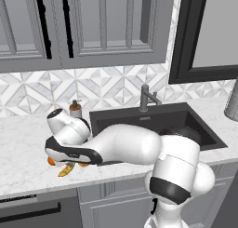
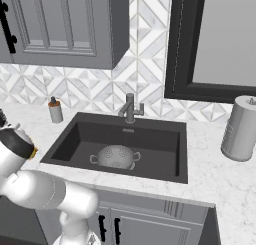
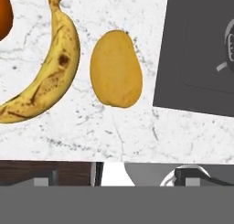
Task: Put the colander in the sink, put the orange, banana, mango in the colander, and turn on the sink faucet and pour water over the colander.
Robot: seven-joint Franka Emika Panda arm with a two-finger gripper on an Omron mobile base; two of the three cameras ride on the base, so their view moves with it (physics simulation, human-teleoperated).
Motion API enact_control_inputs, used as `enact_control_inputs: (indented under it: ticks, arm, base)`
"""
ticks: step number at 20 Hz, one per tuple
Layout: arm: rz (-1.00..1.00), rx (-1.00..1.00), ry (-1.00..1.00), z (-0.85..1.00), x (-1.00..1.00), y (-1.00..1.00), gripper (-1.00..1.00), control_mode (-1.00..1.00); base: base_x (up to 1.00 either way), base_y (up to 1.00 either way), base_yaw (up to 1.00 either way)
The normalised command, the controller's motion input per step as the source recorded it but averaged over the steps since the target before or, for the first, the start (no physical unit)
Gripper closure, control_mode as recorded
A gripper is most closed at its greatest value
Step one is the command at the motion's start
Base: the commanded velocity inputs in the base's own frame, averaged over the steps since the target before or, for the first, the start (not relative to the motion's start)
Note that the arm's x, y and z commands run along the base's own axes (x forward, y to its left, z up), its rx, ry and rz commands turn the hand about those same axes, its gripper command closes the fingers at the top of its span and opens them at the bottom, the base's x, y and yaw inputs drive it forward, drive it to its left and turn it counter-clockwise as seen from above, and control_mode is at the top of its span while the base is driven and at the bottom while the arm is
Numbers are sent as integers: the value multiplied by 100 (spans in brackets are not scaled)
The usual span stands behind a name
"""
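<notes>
pincer [image 3: 116, 173] open over unlabelled banana [image 3: 45, 67] and mango [image 3: 115, 68].

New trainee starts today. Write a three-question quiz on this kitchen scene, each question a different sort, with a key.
1. True or false: the round grey perforated metal colander already sits in the dark charcoal rectangular sink.
2. Which lies between the bright round orange and the yellow-gold rounded mango in the hand view? A) curved yellow banana B) soap dispenser C) paper towel roll
3. Fill in: all three fruits rest on the white marble ____.

Key: 1 true; 2 A; 3 counter.
</notes>
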Motion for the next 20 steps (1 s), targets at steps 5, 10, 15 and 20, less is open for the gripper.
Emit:
enact_control_inputs:
  ticks: [5, 10, 15, 20]
  arm:
    - [0, 0, -4, -35, 16, -3, -100, -100]
    - [0, 0, -4, -37, 23, -17, -100, -100]
    - [0, 0, -3, -29, 28, -11, -100, -100]
    - [0, 2, -1, -20, 27, 0, -100, -100]
  base:
    - [0, 0, 0]
    - [0, 0, 0]
    - [0, 0, 0]
    - [0, 0, 0]
